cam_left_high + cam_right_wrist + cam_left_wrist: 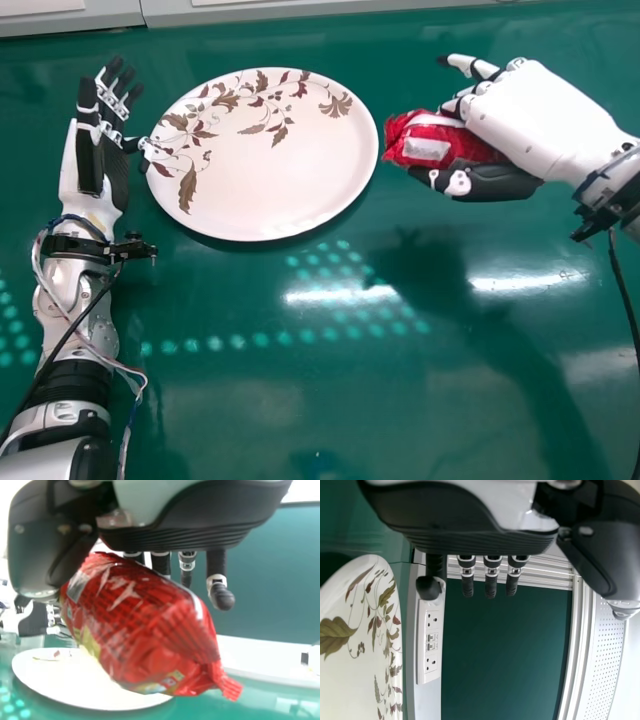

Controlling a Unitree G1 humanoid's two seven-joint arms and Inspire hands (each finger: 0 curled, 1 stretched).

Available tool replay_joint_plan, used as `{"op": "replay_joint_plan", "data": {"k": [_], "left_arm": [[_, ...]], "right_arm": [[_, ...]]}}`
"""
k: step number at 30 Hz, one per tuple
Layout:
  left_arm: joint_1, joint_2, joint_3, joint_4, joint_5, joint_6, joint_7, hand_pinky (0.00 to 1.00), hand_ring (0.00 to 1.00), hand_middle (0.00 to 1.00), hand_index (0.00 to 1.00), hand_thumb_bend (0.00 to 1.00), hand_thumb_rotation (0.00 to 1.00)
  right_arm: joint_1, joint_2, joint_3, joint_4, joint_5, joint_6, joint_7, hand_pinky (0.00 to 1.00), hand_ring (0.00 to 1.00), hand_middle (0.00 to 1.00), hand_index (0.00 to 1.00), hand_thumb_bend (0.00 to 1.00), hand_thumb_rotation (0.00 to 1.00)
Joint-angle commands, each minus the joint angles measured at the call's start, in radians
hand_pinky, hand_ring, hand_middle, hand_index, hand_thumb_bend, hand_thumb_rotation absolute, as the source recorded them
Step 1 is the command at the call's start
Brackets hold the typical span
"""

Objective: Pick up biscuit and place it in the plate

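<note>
Head view: right hand (540,118) holds one biscuit (424,148) near one plate (270,180).

Okay, so the plate (265,170) is sitting on the worktop (240,410), over toward the far side and a bit left of the middle. Left hand (116,180) is just beside it on the left, with a fingertip overlapping the rim in the head view; can't really tell if they touch. Biscuit packet (430,145) is off to the right of the plate, near the rim but outside it, and it's in the right hand (545,115), between thumb and fingers. Socket strip (424,645) is past the worktop's edge, beyond the plate from the left wrist view.
</note>
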Motion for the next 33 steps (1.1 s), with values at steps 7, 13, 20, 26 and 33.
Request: {"op": "replay_joint_plan", "data": {"k": [7,13,20,26,33], "left_arm": [[0.038,-0.006,0.002,0.032,-0.019,0.011,-0.036,0.00,1.00,1.00,1.00,1.00,0.93],[0.036,-0.004,-0.001,0.029,-0.002,0.013,-0.024,0.00,1.00,1.00,1.00,1.00,0.94],[0.029,-0.001,-0.002,0.035,0.003,0.007,-0.027,0.00,1.00,1.00,1.00,1.00,0.94],[0.018,0.001,0.003,0.045,-0.008,0.010,-0.039,0.00,1.00,1.00,1.00,1.00,0.93],[0.016,0.000,0.006,0.038,-0.022,0.014,-0.056,0.00,1.00,1.00,1.00,1.00,0.93]], "right_arm": [[-0.263,0.125,0.073,0.096,-0.089,-0.038,-0.070,0.07,0.41,0.47,0.50,0.51,0.00],[-0.447,0.251,0.169,0.272,-0.140,-0.035,-0.079,0.07,0.41,0.47,0.50,0.51,0.00],[-0.611,0.409,0.267,0.500,-0.202,0.014,-0.151,0.05,0.42,0.48,0.49,0.51,0.00],[-0.704,0.518,0.351,0.702,-0.233,0.075,-0.205,0.07,0.40,0.46,0.50,0.51,0.00],[-0.793,0.612,0.454,0.958,-0.275,0.150,-0.315,0.06,0.40,0.46,0.50,0.51,0.00]]}}
